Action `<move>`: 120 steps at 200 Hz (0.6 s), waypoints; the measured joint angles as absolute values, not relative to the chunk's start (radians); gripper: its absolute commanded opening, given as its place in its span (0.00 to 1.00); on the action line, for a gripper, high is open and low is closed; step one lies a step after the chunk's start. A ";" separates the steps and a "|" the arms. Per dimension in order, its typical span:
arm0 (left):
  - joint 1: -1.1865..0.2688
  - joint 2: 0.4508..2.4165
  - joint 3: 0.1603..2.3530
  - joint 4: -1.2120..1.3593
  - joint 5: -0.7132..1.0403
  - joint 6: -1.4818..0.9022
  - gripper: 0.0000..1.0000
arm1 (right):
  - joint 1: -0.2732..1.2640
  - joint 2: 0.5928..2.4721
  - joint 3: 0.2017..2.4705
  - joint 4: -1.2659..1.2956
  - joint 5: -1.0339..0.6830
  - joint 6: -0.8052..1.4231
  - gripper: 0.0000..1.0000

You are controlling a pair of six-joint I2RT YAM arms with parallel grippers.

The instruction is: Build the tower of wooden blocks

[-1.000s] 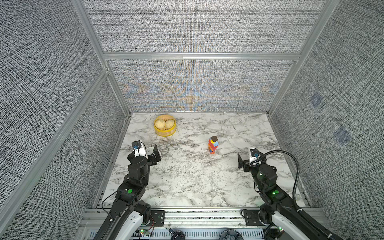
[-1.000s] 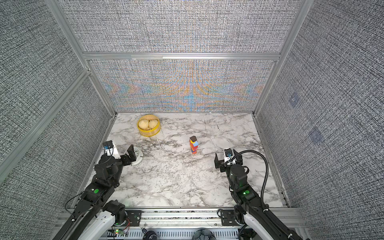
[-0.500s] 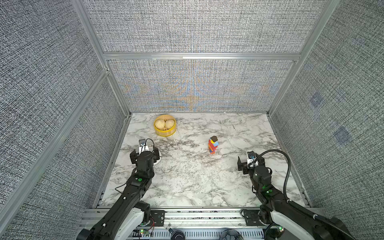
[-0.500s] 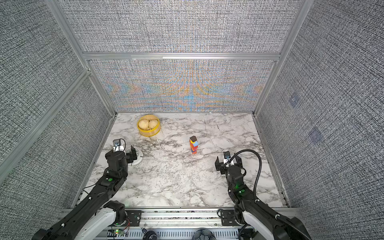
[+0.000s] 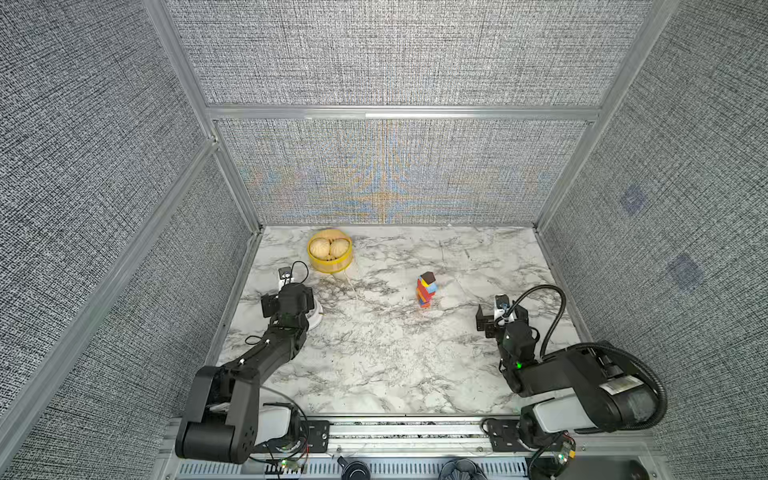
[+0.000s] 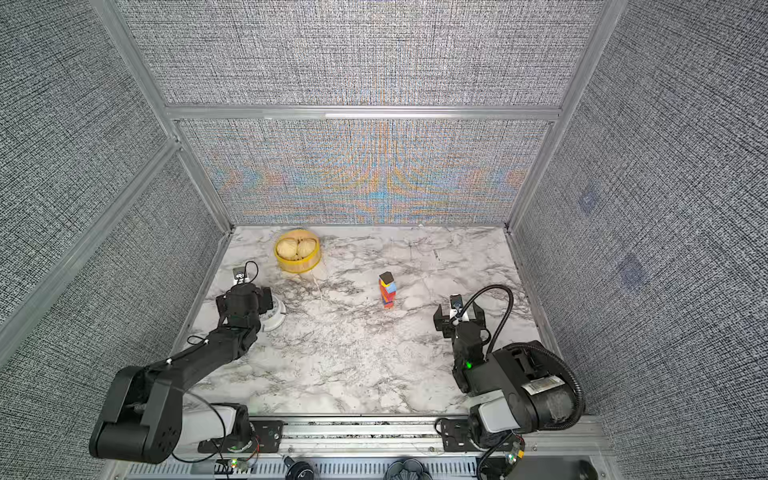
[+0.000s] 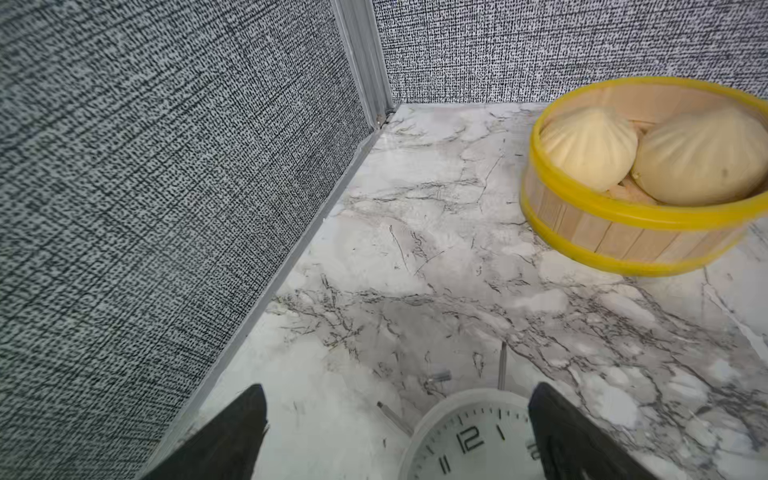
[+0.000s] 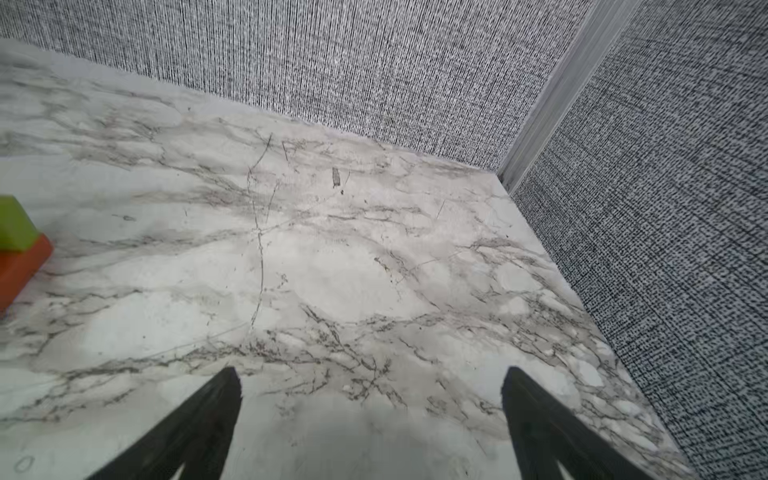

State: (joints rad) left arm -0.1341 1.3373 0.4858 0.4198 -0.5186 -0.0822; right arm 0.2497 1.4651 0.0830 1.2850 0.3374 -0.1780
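Note:
The tower (image 5: 427,289) (image 6: 387,290) is a slim upright column of wood blocks right of the table's middle, topped by a dark brown block. In the right wrist view only a lime block (image 8: 14,224) on an orange-red one (image 8: 20,266) shows at the edge. My left gripper (image 5: 289,298) (image 6: 243,301) (image 7: 397,388) is open and empty, low over the clock near the left wall. My right gripper (image 5: 500,318) (image 6: 459,318) (image 8: 370,374) is open and empty over bare marble, to the right of the tower and nearer the front.
A round yellow basket (image 5: 330,266) (image 6: 297,266) (image 7: 623,232) with two buns stands at the back left. A white round clock (image 5: 316,318) (image 6: 276,318) (image 7: 469,436) lies under the left gripper. Grey fabric walls close the left, back and right sides.
Both arms have folded down, with their elbows swung out toward the front rail. The grippers have sunk closer to the table and stayed open. The tower has not moved.

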 measured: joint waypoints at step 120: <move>-0.095 1.441 0.368 0.748 -0.474 -0.082 0.99 | 0.170 1.586 0.125 1.357 0.256 -0.103 0.99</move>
State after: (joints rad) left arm -0.0948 1.4410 0.3679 0.7475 -0.4744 -0.0822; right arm 0.1703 1.5860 0.1253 1.3575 0.2562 -0.1028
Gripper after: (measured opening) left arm 0.988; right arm 0.992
